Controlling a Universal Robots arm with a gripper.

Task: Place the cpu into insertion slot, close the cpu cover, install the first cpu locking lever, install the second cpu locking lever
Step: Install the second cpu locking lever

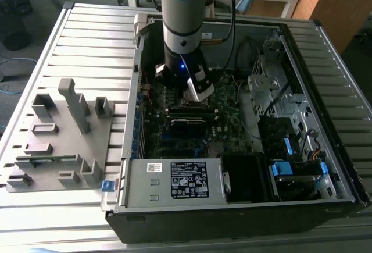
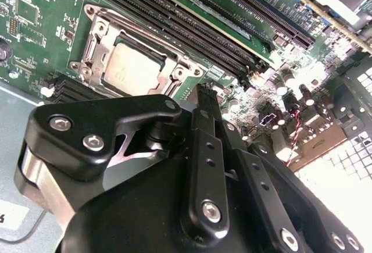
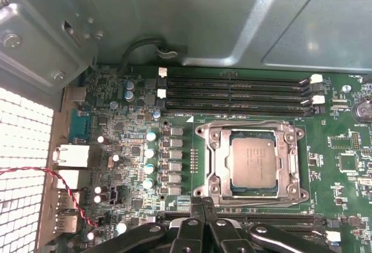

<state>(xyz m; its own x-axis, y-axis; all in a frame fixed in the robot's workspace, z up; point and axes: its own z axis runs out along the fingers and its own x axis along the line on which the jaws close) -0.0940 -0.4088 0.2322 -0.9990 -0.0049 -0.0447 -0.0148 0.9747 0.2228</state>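
With the dull silver-grey square cpu lying flat in the black-rimmed insertion slot just ahead of my fingers, I judge the placing done. The work now turns on the thin silvery cpu cover and its levers. The cover frame appears to lie down around the chip. I cannot tell from either wrist view whether a locking lever is latched.

To do this step well, I would press on the lever or the frame's edge only. I would keep clear of the chip's top and of the long black memory slots beyond it.

The fingers are drawn narrow, tips together, and carry nothing. In the exterior view the arm stands near vertical inside the open black computer case. Its wrist hangs low over the dark green circuit board, with the fingers pointing down beside the slot.
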